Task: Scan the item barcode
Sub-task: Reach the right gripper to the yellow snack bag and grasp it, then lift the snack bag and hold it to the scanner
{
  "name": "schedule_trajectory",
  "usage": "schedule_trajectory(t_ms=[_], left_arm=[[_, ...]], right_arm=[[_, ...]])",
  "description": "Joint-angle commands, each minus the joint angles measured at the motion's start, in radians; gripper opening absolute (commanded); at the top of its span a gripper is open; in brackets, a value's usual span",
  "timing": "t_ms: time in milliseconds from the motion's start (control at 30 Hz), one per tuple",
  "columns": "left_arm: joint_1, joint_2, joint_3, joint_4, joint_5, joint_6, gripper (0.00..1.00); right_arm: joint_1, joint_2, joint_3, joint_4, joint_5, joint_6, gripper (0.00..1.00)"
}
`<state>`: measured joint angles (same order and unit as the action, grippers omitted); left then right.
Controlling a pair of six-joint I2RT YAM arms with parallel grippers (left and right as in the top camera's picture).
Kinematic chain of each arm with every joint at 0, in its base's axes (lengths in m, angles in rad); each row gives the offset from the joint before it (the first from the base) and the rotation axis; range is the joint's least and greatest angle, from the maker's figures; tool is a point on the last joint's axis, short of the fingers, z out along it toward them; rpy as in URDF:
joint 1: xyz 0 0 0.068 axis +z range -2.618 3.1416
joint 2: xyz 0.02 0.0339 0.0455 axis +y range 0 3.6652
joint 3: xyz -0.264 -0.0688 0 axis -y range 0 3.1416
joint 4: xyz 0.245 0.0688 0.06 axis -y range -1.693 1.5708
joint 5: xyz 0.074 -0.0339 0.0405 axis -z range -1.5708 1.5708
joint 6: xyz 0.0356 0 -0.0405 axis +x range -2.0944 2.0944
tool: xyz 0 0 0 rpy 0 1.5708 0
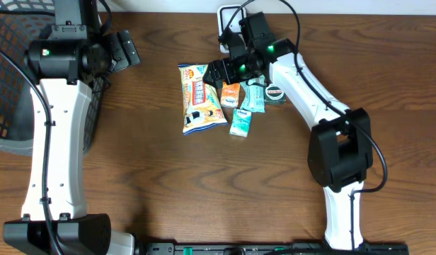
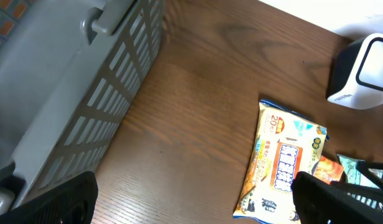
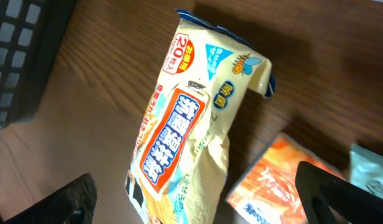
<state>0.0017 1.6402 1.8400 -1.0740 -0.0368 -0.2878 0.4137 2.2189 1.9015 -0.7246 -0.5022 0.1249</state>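
A dark basket (image 1: pixel 9 78) sits far to the left of the yellow bag (image 1: pixel 202 99). The left gripper (image 1: pixel 126 49) hangs between the basket and the yellow bag, a bit higher up the table than the bag. Its two fingers (image 2: pixel 55 202) are spread wide apart and there is nothing in them.

The yellow bag lies flat on the brown table (image 1: pixel 168 191), with red and blue writing on its front. The right gripper (image 1: pixel 219 71) is over the top right corner of the yellow bag. Its fingers (image 3: pixel 341 199) are spread wide too and do not pinch anything. They do not touch the bag.

An orange packet (image 1: pixel 231 94) lies tight beside the yellow bag on its right. A blue-green packet (image 1: pixel 241 122) lies by the bag's lower right corner. Another blue-green packet (image 1: pixel 253 95) lies to the right of the bag, past the orange one. A small dark green box with a round label (image 1: pixel 275 93) lies farther right of the bag. The white scanner (image 1: pixel 228 18) stands above and to the right of the yellow bag, partly hidden by the right arm (image 1: pixel 303 85).
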Motion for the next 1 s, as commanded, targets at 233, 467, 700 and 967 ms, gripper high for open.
schedule_trajectory(t_ms=[233, 467, 700, 967], left_arm=[[-0.001, 0.0, 0.003, -0.002, -0.016, -0.002, 0.98], [-0.001, 0.0, 0.003, -0.002, -0.016, -0.002, 0.98], [-0.001, 0.0, 0.003, -0.002, -0.016, -0.002, 0.98], [-0.001, 0.0, 0.003, -0.002, -0.016, -0.002, 0.98]], right_arm=[[0.045, 0.097, 0.02, 0.074, -0.069, 0.039, 0.84], [0.071, 0.137, 0.02, 0.084, -0.031, 0.06, 0.76], [0.096, 0.156, 0.019, 0.077, -0.019, 0.061, 0.72], [0.132, 0.172, -0.001, 0.074, 0.014, 0.061, 0.65]])
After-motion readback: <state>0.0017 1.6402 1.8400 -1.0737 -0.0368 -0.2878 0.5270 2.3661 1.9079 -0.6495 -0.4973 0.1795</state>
